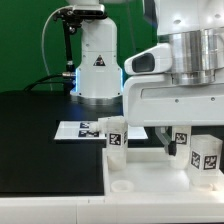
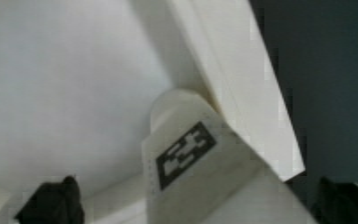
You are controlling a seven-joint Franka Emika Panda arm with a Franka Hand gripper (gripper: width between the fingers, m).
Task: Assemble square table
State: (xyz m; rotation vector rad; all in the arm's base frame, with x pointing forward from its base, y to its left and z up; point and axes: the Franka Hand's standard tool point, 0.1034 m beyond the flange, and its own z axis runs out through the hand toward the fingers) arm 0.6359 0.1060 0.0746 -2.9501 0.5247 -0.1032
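A matte black worktable (image 1: 40,125) carries the arm's white rounded base (image 1: 97,75) toward its far edge, the thin flat white marker board (image 1: 80,130) mid-surface, and a large flat white plastic slab (image 1: 60,178) toward its near edge, just beside the board.

The pincer (image 2: 197,203) hangs with its jaws spread wide.

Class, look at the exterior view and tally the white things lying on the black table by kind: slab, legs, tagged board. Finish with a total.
Square slab: 1
Legs with tags: 3 in view
Marker board: 1
Total: 5
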